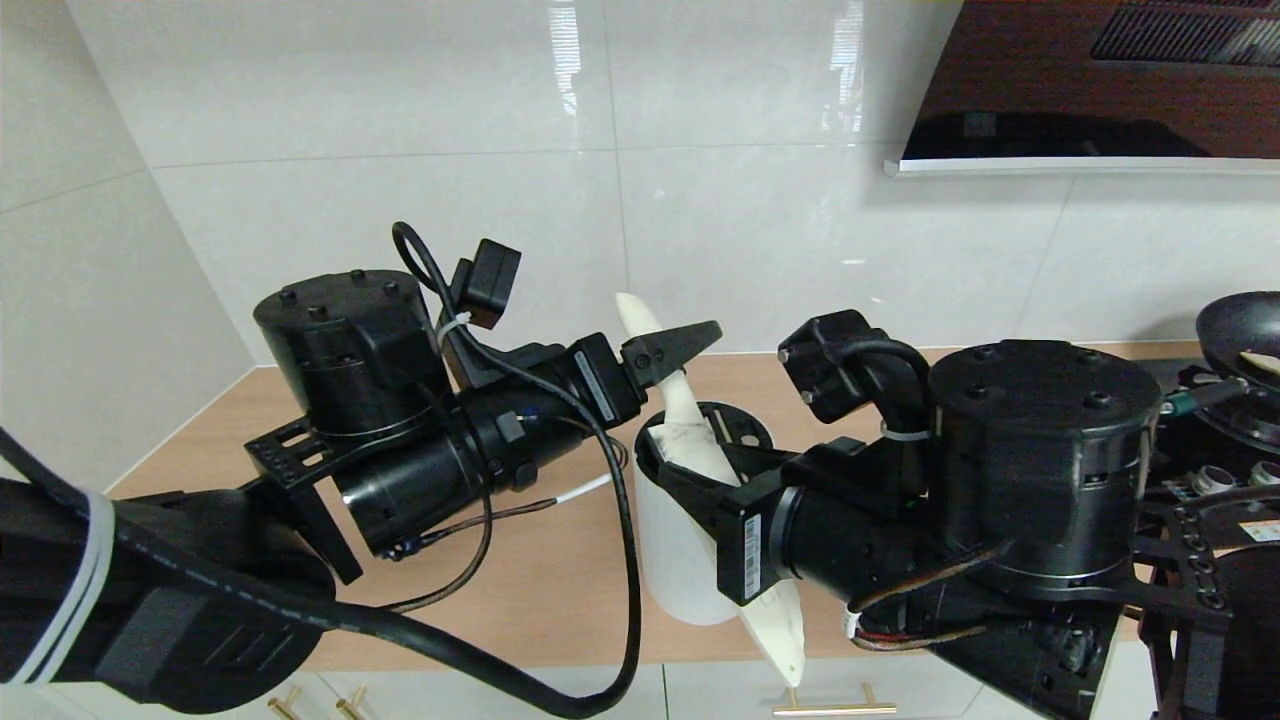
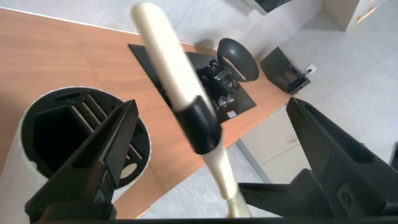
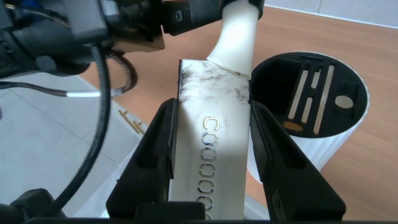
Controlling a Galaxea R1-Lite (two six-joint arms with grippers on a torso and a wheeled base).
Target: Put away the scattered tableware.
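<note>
A cream-white knife hangs tilted over a white cylindrical utensil holder on the wooden counter. My right gripper is shut on the knife's dimpled blade, one finger against each edge. Its handle, with a black band partway along, rises between the spread fingers of my left gripper, which is open and not touching it. In the head view one left finger crosses in front of the handle. The holder has a black insert with a few thin slots in it.
A black hob with a dark pan lies at the right end of the counter, under a range hood. Tiled walls close the back and left. Drawer handles show below the front edge.
</note>
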